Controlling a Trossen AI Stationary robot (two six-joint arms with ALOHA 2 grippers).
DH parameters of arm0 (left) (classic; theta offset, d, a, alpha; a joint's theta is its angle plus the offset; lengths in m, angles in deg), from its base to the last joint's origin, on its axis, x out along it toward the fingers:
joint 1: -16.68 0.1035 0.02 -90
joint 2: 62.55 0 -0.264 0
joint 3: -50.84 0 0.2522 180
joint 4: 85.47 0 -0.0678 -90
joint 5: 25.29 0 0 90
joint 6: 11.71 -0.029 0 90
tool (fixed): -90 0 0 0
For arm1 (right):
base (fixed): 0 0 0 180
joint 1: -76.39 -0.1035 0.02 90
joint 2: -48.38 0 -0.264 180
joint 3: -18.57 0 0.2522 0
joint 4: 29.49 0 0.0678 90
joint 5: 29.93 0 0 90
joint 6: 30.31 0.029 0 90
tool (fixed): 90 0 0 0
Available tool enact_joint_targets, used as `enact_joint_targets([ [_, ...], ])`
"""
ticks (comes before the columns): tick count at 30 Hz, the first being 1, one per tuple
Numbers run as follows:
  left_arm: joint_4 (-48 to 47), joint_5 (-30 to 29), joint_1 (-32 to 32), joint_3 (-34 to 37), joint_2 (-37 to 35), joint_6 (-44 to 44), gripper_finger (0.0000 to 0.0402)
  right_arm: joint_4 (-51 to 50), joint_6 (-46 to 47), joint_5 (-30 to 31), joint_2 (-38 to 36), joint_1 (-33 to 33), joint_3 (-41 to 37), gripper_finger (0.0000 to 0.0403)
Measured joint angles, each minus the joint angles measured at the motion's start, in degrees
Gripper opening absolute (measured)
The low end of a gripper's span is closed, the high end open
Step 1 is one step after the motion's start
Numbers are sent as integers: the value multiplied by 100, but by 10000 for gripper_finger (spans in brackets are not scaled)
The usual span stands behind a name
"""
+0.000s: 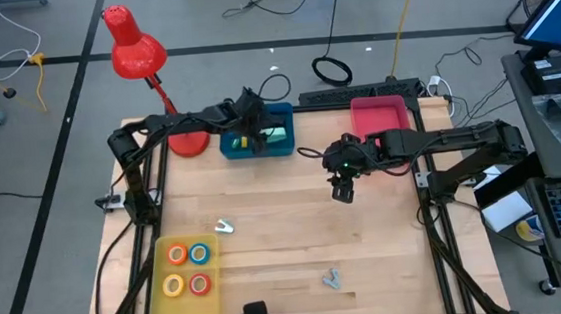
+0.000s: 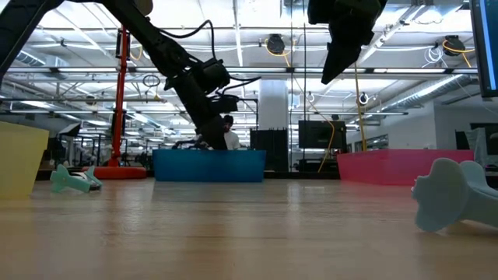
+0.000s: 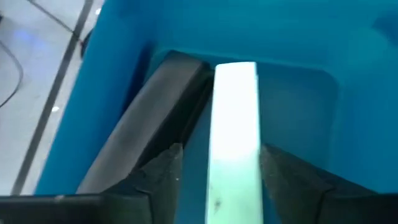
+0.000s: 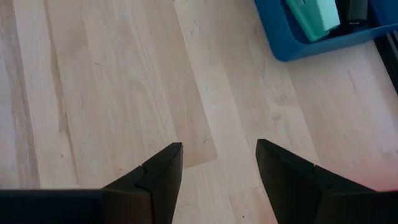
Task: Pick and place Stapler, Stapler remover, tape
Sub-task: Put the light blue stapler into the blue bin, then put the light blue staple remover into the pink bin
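Now down inside blue bin (image 1: pixel 282 147): left pincer (image 3: pixel 217 168) spread, pale green stapler (image 3: pixel 234 137) lying between its fingers, a gap on one side only. Right pincer (image 4: pixel 217 162) spread, empty, above bare bench (image 4: pixel 93 93), well apart.

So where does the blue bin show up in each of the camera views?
High view: blue bin at the table's far edge, left of centre, beside the pink bin.
Low view: it sits centre-left at the table's far end.
Left wrist view: its inside wall fills the picture.
Right wrist view: one corner shows at the upper right.
Shared landmark: the pale green stapler inside it.
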Motion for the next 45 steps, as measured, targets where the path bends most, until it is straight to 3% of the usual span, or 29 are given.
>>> enact_joint_targets([
  [4,-3,-244,-6,0,0,-4,243,0,0,-2,0,-2,0,197],
  [9,-3,-595,-22,-15,-123,16,250,-2,0,-2,0,-2,0,198],
  [16,-542,-898,-332,-122,-1015,713,249,-27,-204,-11,0,-4,-2,197],
  [21,-1574,-549,-975,-125,-1953,1816,248,-67,-575,-17,0,-4,-2,197],
  [27,-3153,-144,-2352,-129,-2591,2618,250,-94,-1039,-17,2,-4,-2,196],
  [32,-3931,-539,-3510,-127,-2570,2989,250,-90,-1357,-20,-22,-4,-5,196],
  [36,-4250,-826,-4032,-127,-2414,3321,250,-67,-1459,-24,-89,-4,-9,196],
  [45,-4496,-305,-4512,-116,-1762,4223,250,123,-1260,-22,-597,-9,-551,196],
])
